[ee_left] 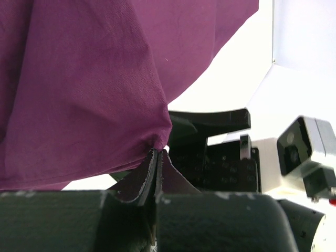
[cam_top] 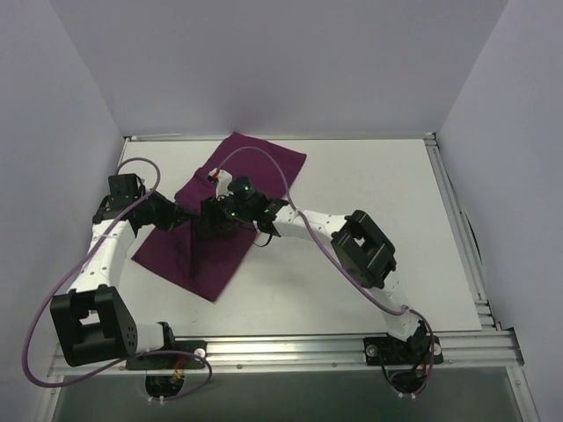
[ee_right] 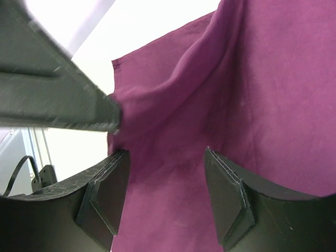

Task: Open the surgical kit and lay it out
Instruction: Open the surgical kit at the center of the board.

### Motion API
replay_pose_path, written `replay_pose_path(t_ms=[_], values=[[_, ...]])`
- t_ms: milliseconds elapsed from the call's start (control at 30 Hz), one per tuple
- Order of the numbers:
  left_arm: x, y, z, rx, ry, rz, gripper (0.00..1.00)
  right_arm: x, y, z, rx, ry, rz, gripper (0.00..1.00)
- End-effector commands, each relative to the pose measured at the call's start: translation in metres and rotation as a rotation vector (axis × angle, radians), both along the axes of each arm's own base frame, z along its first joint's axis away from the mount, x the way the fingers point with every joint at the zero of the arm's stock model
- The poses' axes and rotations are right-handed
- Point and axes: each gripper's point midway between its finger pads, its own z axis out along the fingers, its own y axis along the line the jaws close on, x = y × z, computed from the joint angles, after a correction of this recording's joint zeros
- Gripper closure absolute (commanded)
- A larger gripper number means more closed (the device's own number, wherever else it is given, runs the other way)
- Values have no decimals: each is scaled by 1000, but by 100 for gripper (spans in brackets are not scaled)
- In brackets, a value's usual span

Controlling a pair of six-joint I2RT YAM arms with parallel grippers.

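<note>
The magenta-purple cloth wrap [cam_top: 204, 260] lies on the white table [cam_top: 378, 176], left of centre, its long side running from about 1 o'clock down to 7 o'clock in the overhead view. At its middle a fold is lifted into a peak. The left gripper [ee_left: 157, 156], reaching in from 9 o'clock, has its fingers [ee_left: 148, 176] pressed together on the tip of that peak, pinching the cloth. The right gripper [ee_right: 167, 157] comes in from 3 o'clock, just beside the left one; its fingers [ee_right: 107, 186] stand apart with draped cloth showing between them, and whether they touch it cannot be told.
</note>
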Motion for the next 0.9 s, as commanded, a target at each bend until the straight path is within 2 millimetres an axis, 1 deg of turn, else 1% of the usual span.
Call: replay_pose_path(t_ms=[0,133,233,267,300,333,367,467,500,600,667,733,833,867], values=[[7,2,12,4,-54,-9,98,-9,1,65,91,-99,15,42],[9,3,12,2,-54,-15,98,-13,1,66,84,-111,16,41],[8,2,13,0,-54,-16,98,-15,8,67,102,-115,24,40],[8,2,15,-1,-58,-18,98,-14,11,63,102,-105,28,40],[8,2,14,-2,-56,-16,98,-16,14,64,109,-101,33,40],[8,2,14,-2,-55,-18,98,-13,16,67,113,-106,23,40],[8,1,16,-8,-59,-21,98,-13,18,63,109,-104,22,40],[9,-1,19,-22,-61,-19,98,-10,24,59,118,-97,16,41],[8,-1,19,-25,-63,-19,98,-8,24,58,118,-100,10,43],[7,-3,18,-37,-59,-21,98,-3,29,59,129,-117,-4,44],[6,-4,18,-43,-60,-20,98,-1,31,50,109,-105,-9,44],[5,-5,18,-51,-60,-19,98,3,31,48,106,-108,-29,47],[5,-5,20,-60,-61,-14,98,8,31,43,92,-107,-63,54],[6,-5,19,-62,-60,-12,98,9,31,38,86,-98,-69,62]])
